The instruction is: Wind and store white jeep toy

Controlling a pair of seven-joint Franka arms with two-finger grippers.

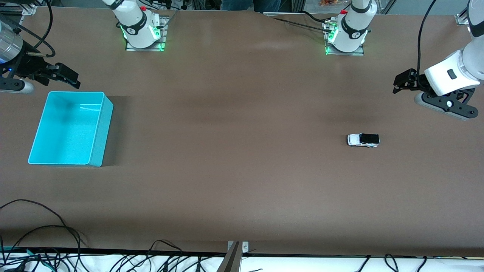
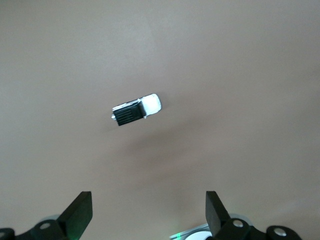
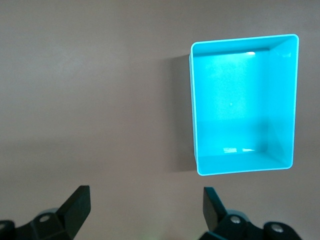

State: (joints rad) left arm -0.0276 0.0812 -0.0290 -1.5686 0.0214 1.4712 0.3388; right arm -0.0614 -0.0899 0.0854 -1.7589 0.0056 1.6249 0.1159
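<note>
Front view: white jeep toy (image 1: 363, 140) sits upright on its wheels on the brown table (image 1: 234, 151), toward the left arm's end, its length running along the table's long axis, black roof panel up. Taking the jeep as landmark: turquoise bin (image 1: 96, 132) stands well apart from it toward the right arm's end, open side up, nothing in it. Left gripper (image 1: 401, 81) hangs in the air over bare table near the jeep, at the left arm's end, not touching the toy. Right gripper (image 1: 66, 77) hangs well apart from the jeep, over the table just beside the bin's rim nearest the robot bases. Left wrist view: jeep (image 2: 136, 110) lies on bare table between and ahead of the 2 fingers (image 2: 77, 212), jaws spread wide, nothing held. Right wrist view: bin (image 3: 280, 100) seen from above, interior bare; right gripper (image 3: 146, 207) jaws also spread wide, nothing held. Right arm waits; left arm is moving.
</note>
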